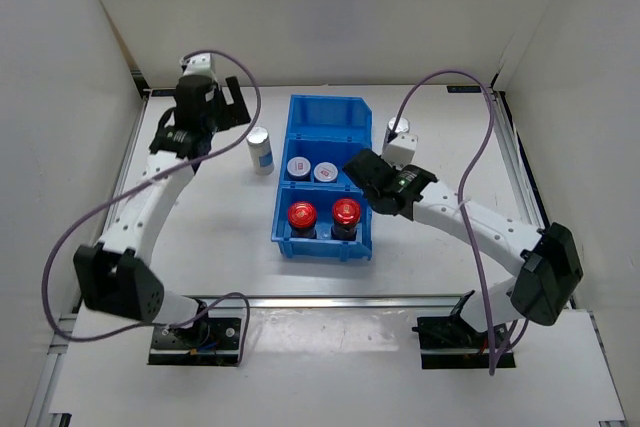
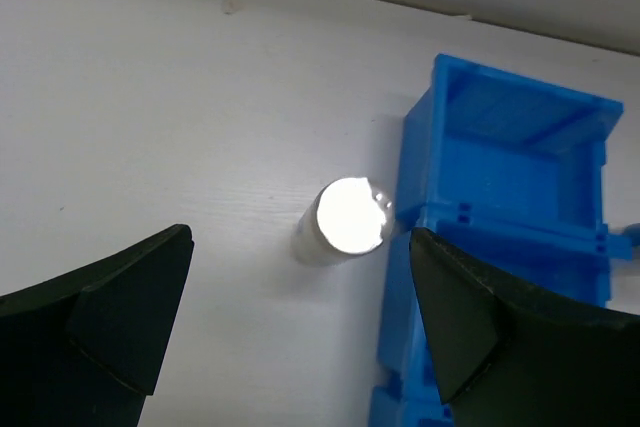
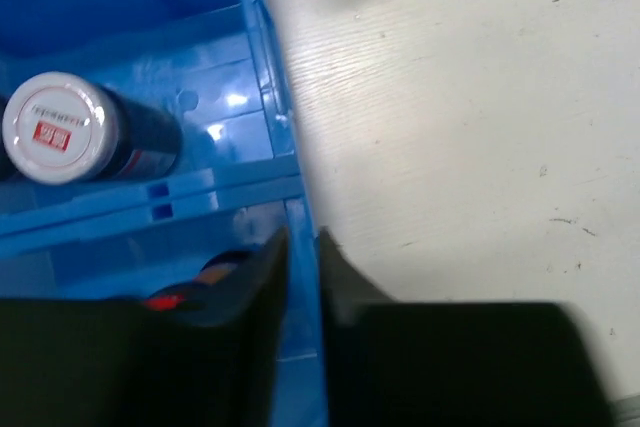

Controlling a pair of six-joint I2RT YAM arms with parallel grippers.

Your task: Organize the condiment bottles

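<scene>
Six bottles stand upright, caps up, long axes vertical. Two red-capped jars (image 1: 302,215) (image 1: 346,212) sit side by side in the blue bin's (image 1: 328,119) six-o'clock compartment. Two silver-lidded jars (image 1: 298,168) (image 1: 326,172), white-and-red labels on top, fill the middle one. One tall silver-capped bottle (image 1: 260,150), white-blue label, stands on the table (image 1: 200,247) near the bin at ten o'clock, below my left gripper (image 2: 300,247), its fingers wide apart. The second tall bottle (image 1: 396,130) stands at two o'clock. My right gripper (image 3: 300,237) hangs over the bin's three-o'clock wall, fingers nearly together. Pinching it or not, I cannot tell.

White table (image 1: 225,247) carries a blue bin (image 1: 325,117), a silver-capped bottle (image 1: 260,150) just left, seemingly a second bottle (image 1: 393,129) right.
</scene>
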